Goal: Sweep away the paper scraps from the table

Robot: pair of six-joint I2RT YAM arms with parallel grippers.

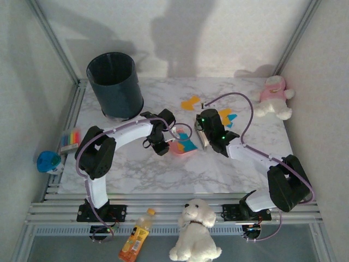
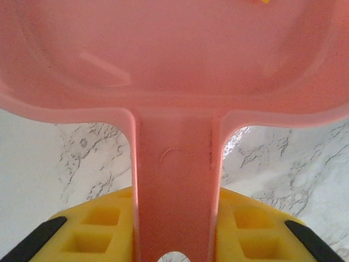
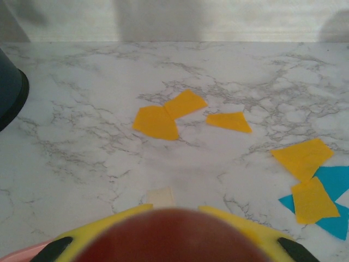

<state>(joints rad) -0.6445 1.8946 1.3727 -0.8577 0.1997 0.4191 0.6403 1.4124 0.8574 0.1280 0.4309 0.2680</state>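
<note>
- Pink dustpan [image 2: 174, 65]: pan cut by top, left and right edges of left wrist view; handle end cut by bottom edge.
- Left fingers [image 2: 98, 229]: largely hidden behind handle gripped between them.
- Orange scrap [image 2: 264, 1]: cut by top edge, shape not tellable.
- Red-brown object [image 3: 174, 237] between right fingers [image 3: 103, 224]: blurred, cut by bottom edge, kind not tellable.
- Dark bin [image 3: 8, 93]: cut by left edge of right wrist view.
- Teal scrap [image 3: 332, 183]: cut by right edge.
- Top view: paper scraps [image 1: 188, 145] in dustpan clear of right wrist; others [image 1: 229, 117] toward worktop [image 1: 163, 169] far edge partly hidden under right wrist.

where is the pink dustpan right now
Top view: the dustpan sits mid-table, its handle clamped in the left pincer, loose paper scraps beyond it.
</note>
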